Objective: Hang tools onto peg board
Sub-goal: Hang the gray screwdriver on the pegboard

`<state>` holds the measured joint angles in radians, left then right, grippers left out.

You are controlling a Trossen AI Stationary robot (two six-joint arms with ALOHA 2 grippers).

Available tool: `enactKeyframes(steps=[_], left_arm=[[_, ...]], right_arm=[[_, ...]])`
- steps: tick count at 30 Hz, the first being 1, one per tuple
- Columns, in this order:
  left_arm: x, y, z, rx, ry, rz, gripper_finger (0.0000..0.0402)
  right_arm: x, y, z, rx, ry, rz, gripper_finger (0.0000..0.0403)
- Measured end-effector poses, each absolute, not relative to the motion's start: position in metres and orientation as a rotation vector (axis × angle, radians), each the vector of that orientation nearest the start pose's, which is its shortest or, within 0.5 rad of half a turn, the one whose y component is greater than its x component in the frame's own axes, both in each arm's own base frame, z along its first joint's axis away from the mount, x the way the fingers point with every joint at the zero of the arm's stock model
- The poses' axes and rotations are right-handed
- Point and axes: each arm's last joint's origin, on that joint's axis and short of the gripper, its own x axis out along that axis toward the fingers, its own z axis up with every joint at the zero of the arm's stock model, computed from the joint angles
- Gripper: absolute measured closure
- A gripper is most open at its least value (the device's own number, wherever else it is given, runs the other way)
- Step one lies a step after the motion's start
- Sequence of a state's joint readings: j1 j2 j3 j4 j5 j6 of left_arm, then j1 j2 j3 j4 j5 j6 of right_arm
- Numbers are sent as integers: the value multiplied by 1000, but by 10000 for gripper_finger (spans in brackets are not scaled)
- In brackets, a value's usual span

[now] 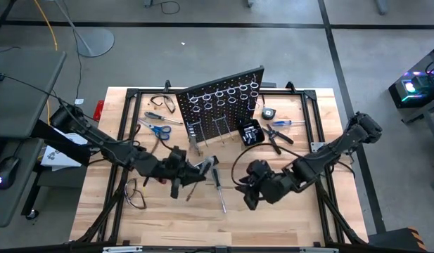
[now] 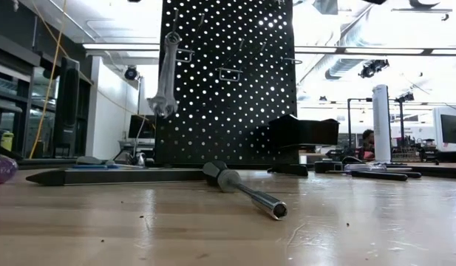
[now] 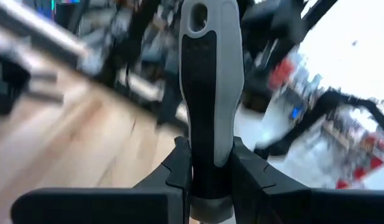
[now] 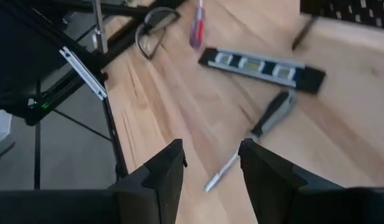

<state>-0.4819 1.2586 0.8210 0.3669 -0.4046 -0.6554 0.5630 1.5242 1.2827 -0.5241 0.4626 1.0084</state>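
Note:
My left gripper (image 1: 192, 173) hangs above the table's middle, in front of the black peg board (image 1: 224, 102), and is shut on a grey and black screwdriver (image 3: 207, 93). My right gripper (image 4: 210, 171) is open in the air to its right with nothing between its fingers. Below it a second grey-handled screwdriver (image 4: 269, 118) lies flat on the table (image 1: 220, 190). A silver wrench (image 2: 165, 81) hangs on the peg board (image 2: 228, 81). Neither gripper shows in the low view. My left gripper pinches the screwdriver's handle between its two fingers (image 3: 179, 171), on the black part near the shaft end (image 3: 207, 174). The handle runs along the fingers, its free end with the hanging hole (image 3: 198, 15) pointing away from the wrist. The screwdriver is lifted clear of the table.
Blue scissors (image 1: 159, 130), dark pliers (image 1: 276, 137), a blue screwdriver (image 1: 287, 123) and a small black box (image 1: 250, 132) lie around the board's foot. A black level (image 4: 260, 65), a red screwdriver (image 4: 196, 31) and clear glasses (image 4: 157, 25) lie toward the table's left.

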Motion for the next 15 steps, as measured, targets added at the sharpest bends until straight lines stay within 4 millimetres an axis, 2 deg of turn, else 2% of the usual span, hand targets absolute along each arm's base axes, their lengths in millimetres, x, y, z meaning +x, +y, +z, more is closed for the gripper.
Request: enactKeyframes(steps=[4,10,12,15], left_arm=[[257,-112,308,-621,-26,-14,345],[259,-102,322,-588,-167,1,345],[261,-97,326,-578,-210,17,345],[263,-91,335,-554,-233,37,345]], right_arm=[[291,147,319,573,533,-219,253],[281,104,370,559,211,-326,253],[279,93,391,617,75,-296,253],[282,88,411,648,-87,-207,253]])
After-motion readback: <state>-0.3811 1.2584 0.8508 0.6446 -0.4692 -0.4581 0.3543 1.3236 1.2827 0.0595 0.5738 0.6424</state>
